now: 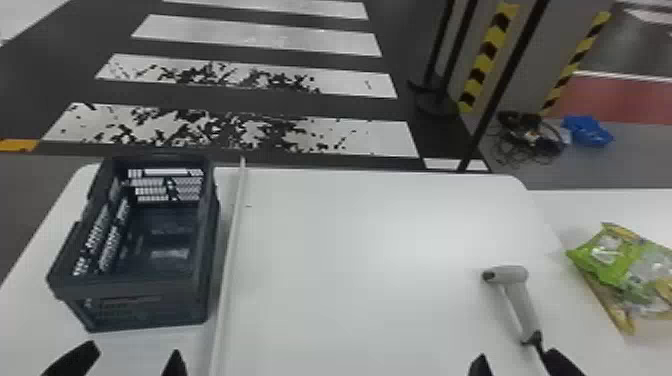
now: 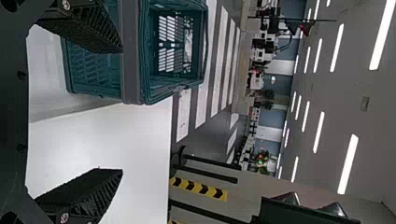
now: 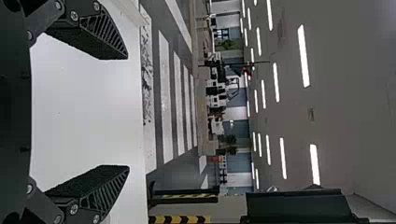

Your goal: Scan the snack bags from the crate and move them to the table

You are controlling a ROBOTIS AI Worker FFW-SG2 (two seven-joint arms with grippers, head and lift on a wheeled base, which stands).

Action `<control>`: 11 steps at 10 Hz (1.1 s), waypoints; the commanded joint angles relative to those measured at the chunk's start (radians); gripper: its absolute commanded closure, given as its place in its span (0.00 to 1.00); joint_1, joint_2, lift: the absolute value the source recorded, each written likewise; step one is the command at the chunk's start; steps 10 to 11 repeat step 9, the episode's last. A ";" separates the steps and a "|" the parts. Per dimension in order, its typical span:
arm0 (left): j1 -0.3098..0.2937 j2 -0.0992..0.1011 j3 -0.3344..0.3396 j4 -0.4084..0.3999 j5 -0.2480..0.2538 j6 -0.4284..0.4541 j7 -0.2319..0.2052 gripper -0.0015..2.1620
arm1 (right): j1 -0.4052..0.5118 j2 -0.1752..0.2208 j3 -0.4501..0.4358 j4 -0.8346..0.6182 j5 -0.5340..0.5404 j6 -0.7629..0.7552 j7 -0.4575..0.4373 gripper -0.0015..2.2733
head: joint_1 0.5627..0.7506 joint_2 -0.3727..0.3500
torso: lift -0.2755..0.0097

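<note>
My left gripper (image 1: 131,361) is at the bottom edge of the head view, on the near side of the crate (image 1: 135,289). In the left wrist view that gripper (image 2: 122,112) stands open with nothing between its fingers, the crate (image 2: 133,56) beyond one of them. No bag can be made out in the crate. My right gripper (image 1: 512,361) is just below the grey scanner (image 1: 522,305); the right wrist view has the gripper (image 3: 128,112) open and holding nothing. Snack bags (image 1: 607,255), green and yellow, lie in a pile at the far right.
A white strip (image 1: 231,250) runs along the table (image 1: 350,240) just right of the crate. The scanner's cable trails toward the front edge. Behind the table stand black poles (image 1: 492,90) and a pillar with yellow-black stripes.
</note>
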 commanded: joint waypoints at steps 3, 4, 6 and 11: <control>-0.009 0.002 0.002 0.005 0.002 0.015 -0.002 0.04 | 0.000 -0.004 -0.001 0.006 0.005 0.002 0.000 0.07 | 0.70 0.32 | 0.63; -0.010 0.002 0.003 0.008 0.003 0.015 -0.003 0.04 | -0.002 -0.005 -0.001 0.006 0.005 0.002 0.000 0.07 | 0.70 0.32 | 0.63; -0.015 0.002 0.003 0.012 0.006 0.015 -0.003 0.04 | -0.002 -0.004 -0.001 0.009 0.005 -0.001 0.000 0.07 | 0.70 0.33 | 0.63; -0.015 0.002 0.002 0.018 0.009 0.021 -0.005 0.04 | 0.000 -0.001 0.006 0.014 0.005 -0.004 0.000 0.07 | 0.70 0.33 | 0.63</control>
